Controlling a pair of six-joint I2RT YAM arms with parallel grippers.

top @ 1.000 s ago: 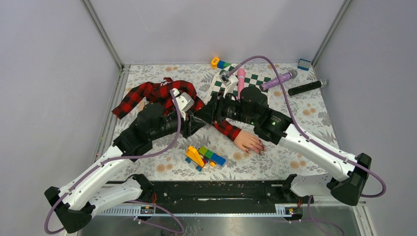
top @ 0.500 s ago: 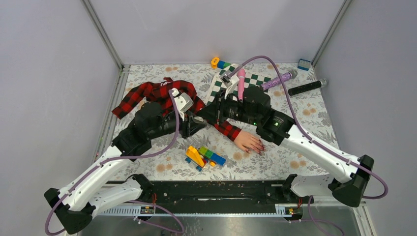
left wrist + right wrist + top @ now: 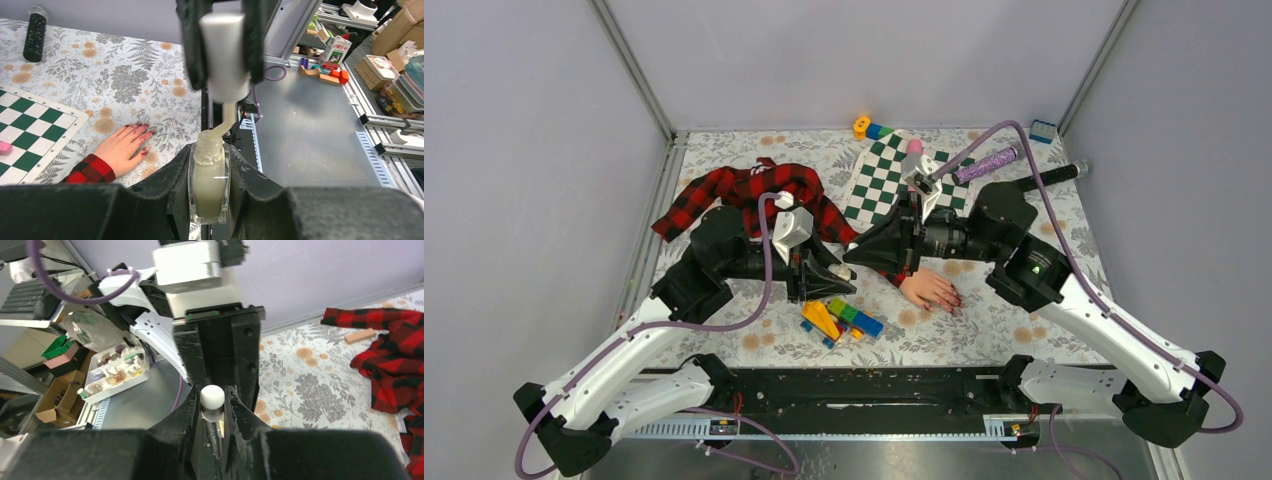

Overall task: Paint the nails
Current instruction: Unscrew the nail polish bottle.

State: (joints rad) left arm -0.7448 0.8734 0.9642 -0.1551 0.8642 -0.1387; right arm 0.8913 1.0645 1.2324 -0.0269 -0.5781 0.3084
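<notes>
The left gripper (image 3: pixel 208 202) is clamping a small glass nail polish bottle (image 3: pixel 208 180) of pale cream liquid, upright between its fingers. The right gripper (image 3: pixel 223 72) is pinching the bottle's white cap (image 3: pixel 223 42) and holding it just above the neck, while the brush stem (image 3: pixel 228 116) is bending against the bottle's mouth. In the top view, both grippers are meeting tip to tip near the table's middle. The mannequin hand (image 3: pixel 924 287) is lying palm down at 4 o'clock from them, apart from both. Its dark-red nails (image 3: pixel 952 299) are pointing toward 4 o'clock. Toy bricks (image 3: pixel 839 318) are lying at 8 o'clock from the hand.
</notes>
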